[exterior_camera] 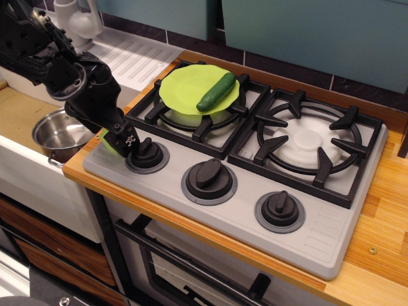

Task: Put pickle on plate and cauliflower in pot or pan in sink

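At the stove's left front corner, the gripper [125,141] sits low over the cauliflower [105,141], hiding most of it (whether the jaws pinch it, I cannot tell). With the pickle [216,92] lying on the plate [185,89], this looks like the cauliflower step. Next it needs a firm hold, then carrying left to the pot [57,131] in the sink [19,115].

We see our gripper [123,141] crowded at the stove's front-left corner: the cauliflower [106,140] lies mostly hidden under it, with the leftmost knob [146,153] just beside at three o'clock. At nine o'clock the pot [58,132] sits open-topped in the sink [19,115], though our own arm overhangs its rim.
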Available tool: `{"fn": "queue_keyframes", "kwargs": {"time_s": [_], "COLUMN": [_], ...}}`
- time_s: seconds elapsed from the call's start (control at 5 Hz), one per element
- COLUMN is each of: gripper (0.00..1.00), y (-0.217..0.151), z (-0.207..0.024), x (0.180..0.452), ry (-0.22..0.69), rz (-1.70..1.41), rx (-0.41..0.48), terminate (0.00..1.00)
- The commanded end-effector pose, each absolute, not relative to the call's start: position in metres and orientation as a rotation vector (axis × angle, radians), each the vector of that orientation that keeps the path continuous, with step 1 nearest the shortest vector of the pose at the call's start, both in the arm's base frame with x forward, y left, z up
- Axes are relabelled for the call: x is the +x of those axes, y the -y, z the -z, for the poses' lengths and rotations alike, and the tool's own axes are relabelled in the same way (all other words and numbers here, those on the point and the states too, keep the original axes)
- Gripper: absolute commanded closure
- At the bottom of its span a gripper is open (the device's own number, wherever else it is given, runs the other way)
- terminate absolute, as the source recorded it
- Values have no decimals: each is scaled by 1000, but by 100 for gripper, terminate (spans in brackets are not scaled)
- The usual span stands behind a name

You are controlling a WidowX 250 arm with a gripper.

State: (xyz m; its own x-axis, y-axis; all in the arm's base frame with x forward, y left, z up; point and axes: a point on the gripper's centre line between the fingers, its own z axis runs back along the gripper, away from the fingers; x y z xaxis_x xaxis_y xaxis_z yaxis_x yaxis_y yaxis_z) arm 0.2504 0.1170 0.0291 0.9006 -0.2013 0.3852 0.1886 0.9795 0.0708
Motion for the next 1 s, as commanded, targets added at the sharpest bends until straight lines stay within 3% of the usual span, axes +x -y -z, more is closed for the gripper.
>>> {"fn": "queue_keyframes", "kwargs": {"time_s": [0.0,0.6,0.8], "gripper": [100,100,100], "y": [-121,-151,-179], "z": [-44,-91,-91], "x": [263,267,266], "ry": [403,364,368], "rz": [223,279,292], "rx": [-55,-51,-50], "terminate": [0,0,0]}}
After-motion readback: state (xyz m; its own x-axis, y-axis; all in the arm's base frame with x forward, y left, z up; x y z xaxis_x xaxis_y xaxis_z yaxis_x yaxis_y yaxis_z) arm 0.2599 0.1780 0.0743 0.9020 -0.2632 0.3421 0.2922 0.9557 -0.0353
